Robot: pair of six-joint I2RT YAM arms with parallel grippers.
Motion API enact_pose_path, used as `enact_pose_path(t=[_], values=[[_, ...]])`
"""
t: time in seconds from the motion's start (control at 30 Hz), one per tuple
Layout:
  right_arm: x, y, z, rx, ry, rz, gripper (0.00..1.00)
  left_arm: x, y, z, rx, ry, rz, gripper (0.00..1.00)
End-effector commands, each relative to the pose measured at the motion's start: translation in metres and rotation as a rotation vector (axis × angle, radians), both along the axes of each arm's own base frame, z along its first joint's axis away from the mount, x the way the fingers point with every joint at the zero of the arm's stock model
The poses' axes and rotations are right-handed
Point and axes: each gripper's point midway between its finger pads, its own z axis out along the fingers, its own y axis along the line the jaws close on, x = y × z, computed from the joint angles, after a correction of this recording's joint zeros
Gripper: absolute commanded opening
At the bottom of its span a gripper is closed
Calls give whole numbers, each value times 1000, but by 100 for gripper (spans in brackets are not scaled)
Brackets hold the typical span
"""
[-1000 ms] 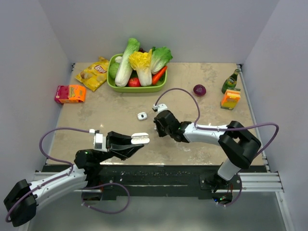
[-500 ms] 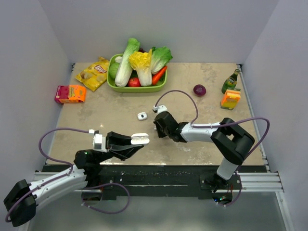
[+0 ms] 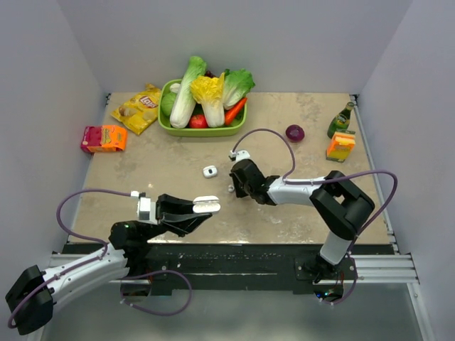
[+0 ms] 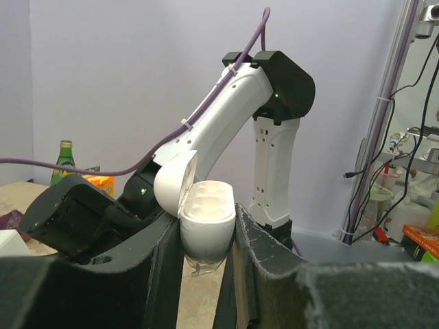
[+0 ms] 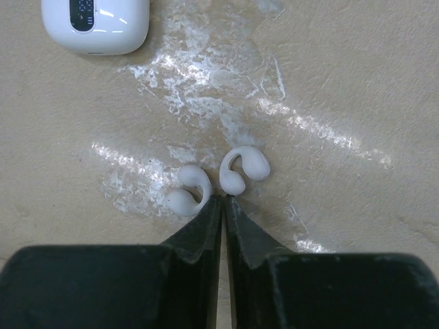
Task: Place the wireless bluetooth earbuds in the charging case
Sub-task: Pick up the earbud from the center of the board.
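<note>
My left gripper (image 3: pixel 205 207) is shut on the white charging case (image 3: pixel 207 202) and holds it above the table's near edge. In the left wrist view the case (image 4: pixel 206 212) sits upright between my fingers (image 4: pixel 254 253) with its lid hinged open and its wells empty. Two tiny white hook-shaped earbuds (image 5: pixel 188 195) (image 5: pixel 244 168) lie side by side on the table. My right gripper (image 5: pixel 224 200) is shut and empty, its tips down on the table between the two earbuds. It also shows in the top view (image 3: pixel 233 186).
A second small white rounded case with a dark panel (image 5: pixel 95 24) lies on the table just beyond the earbuds, also in the top view (image 3: pixel 210 171). A green vegetable tray (image 3: pixel 202 130), chips bag (image 3: pixel 137 108), orange box (image 3: pixel 104 138), red onion (image 3: pixel 294 133), bottle (image 3: pixel 341 119) stand further back.
My right gripper has shifted slightly back and to the right, and the arm's elbow has swung closer in. The left arm and the case have not moved.
</note>
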Motion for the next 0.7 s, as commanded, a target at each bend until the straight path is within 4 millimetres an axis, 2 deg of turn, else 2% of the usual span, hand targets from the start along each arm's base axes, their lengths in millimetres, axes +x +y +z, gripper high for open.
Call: enact_pose_path(t=[0.0,0.23,0.33,0.53,0.67], values=[[8,1,-2,-19,-5,0,15,0,1,-57,79,75,4,0],[9,0,8,-8,-13,-12,22,0,2,-57,80,76,10,0],[10,-2,20,17,-32,-23,23,1,2,-58,83,80,13,0],[8,6,42,83,-49,-5,24,0,2,-57,81,79,9,0],[9,13,46,102,-44,13,27,0,1,-58,83,82,8,0]])
